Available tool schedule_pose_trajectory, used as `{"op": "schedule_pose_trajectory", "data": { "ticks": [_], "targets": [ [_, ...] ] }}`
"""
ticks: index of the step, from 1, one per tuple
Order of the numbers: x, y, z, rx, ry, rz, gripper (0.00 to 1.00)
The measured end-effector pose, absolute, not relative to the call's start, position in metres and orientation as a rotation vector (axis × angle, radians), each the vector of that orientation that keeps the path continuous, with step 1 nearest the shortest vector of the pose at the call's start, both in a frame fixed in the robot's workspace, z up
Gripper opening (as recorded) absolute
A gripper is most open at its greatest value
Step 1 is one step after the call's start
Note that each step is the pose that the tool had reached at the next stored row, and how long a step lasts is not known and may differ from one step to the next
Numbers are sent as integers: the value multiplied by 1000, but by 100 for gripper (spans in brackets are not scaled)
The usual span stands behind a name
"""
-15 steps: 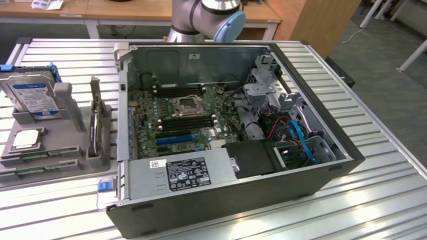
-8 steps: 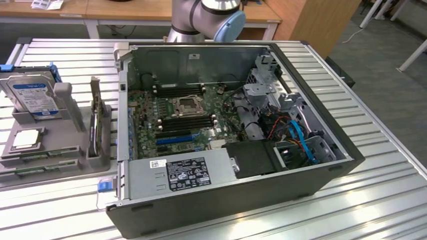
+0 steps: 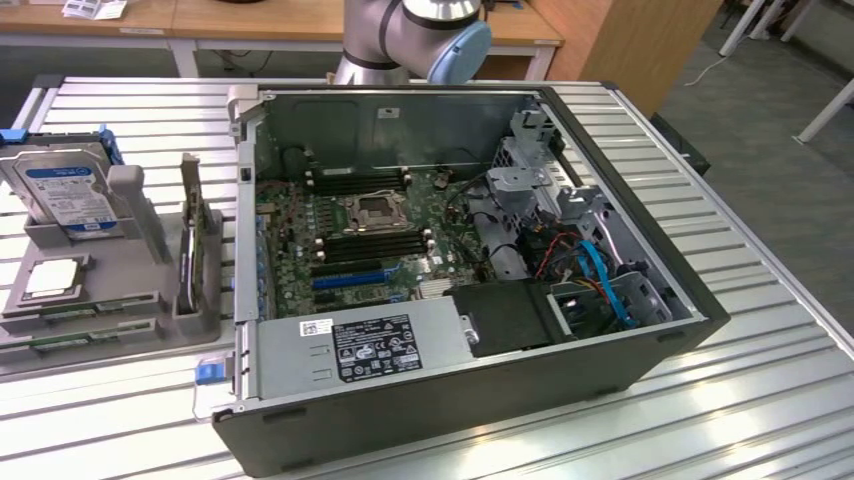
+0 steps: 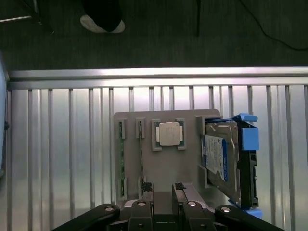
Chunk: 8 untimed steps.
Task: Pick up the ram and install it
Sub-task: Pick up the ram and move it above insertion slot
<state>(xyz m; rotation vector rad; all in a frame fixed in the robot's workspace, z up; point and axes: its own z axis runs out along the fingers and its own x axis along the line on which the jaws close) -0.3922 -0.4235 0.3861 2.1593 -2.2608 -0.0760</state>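
The gripper (image 4: pixel 162 186) is hanging with its two fingers (image 4: pixel 147 185) standing apart and gripping nothing, showing over one edge of a gray holder (image 4: pixel 163 163) that is sitting on the slatted metal counter (image 4: pixel 57 144). The ram (image 4: pixel 121 159), a thin green stick, is resting on its edge in a slot at one side of that holder, with a second stick (image 4: pixel 141 159) lying just beside it, a square processor chip (image 4: pixel 169 134) sitting next along, and a blue-labelled hard drive (image 4: pixel 219 156) leaning at the far side. In the exterior view the holder is sitting to the left of the open computer case (image 3: pixel 441 410), whose motherboard (image 3: pixel 367 230) is lying exposed.
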Motion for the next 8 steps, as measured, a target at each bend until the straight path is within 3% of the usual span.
{"op": "schedule_pose_trajectory", "data": {
  "ticks": [8],
  "targets": [
    [-392, -423, 372, 2159, -2261, -76, 29]
  ]
}}
